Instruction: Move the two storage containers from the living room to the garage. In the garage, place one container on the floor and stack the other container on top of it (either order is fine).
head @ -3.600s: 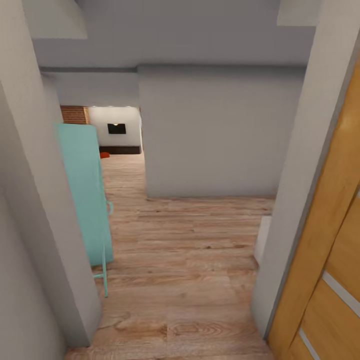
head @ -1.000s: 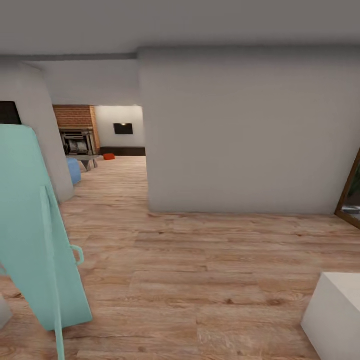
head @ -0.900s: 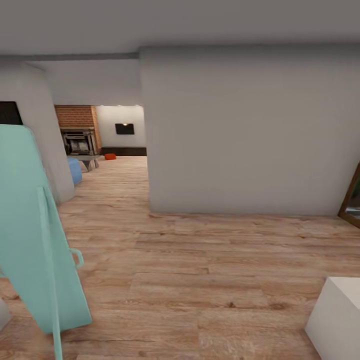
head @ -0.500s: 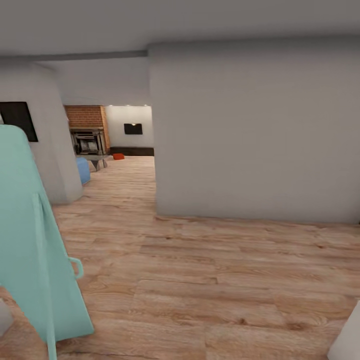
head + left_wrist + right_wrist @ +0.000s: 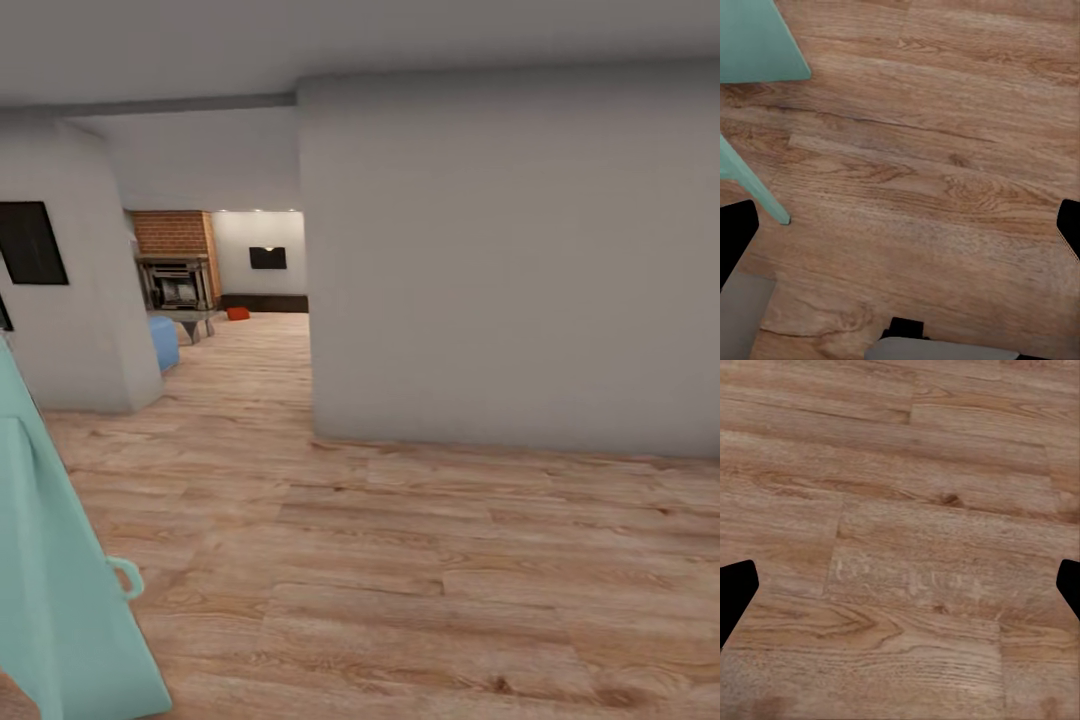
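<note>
We stand on a light wood-plank floor [image 5: 400,560] in a hallway between pale grey walls [image 5: 500,260]. At left a mint-green panel [image 5: 50,600] rises from the planks. Past it, the living room [image 5: 215,270] opens — brick fireplace [image 5: 175,270], wall TV [image 5: 267,257], and one orange-red storage container [image 5: 238,313] on the floor's far edge. Our left gripper [image 5: 900,240] and right gripper [image 5: 900,589] both hang wide apart, empty, over bare planks.

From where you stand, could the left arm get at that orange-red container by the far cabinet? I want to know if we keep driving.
Almost certainly not. The orange-red container is a small patch far down the wood-plank floor by the brick fireplace, while the left gripper hangs open over planks beside you. Keep driving.
</note>
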`<state>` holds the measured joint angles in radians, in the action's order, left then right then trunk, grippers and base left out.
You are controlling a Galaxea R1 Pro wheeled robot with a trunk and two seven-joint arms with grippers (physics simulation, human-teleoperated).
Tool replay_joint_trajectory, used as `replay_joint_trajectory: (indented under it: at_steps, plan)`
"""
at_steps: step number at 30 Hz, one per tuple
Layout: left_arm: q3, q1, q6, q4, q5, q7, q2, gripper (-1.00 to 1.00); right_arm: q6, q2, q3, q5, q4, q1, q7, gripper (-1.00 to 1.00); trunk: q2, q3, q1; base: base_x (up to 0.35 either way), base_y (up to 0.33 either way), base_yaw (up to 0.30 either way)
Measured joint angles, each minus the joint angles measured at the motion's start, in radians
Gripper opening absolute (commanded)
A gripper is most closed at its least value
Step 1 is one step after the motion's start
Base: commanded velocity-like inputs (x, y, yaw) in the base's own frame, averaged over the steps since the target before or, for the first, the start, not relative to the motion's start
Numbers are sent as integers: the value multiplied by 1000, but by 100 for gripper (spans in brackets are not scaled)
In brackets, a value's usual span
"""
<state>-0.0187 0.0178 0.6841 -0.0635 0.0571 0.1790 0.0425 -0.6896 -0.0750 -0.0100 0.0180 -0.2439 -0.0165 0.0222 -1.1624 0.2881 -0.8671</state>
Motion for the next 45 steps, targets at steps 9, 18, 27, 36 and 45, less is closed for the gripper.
replay_joint_trajectory:
  at_steps: [9,18,27,36,45]
  plan:
    - [0,0,-1,0,0,0,0,100,0,0,0,0,0,0,3,100,0,0,0,325,0,0]
    - [0,0,-1,0,0,-3,-1,100,0,0,1,-4,0,0,7,100,0,0,0,325,0,0]
    - [0,0,-2,0,0,-2,0,100,0,0,2,-6,0,0,7,100,0,0,0,325,0,0]
    - [0,0,-2,0,0,-2,5,100,0,0,2,-6,0,0,8,100,0,0,0,325,0,0]
    - [1,0,-2,0,1,-1,4,100,-1,1,3,-7,0,0,7,100,0,0,0,325,0,0]
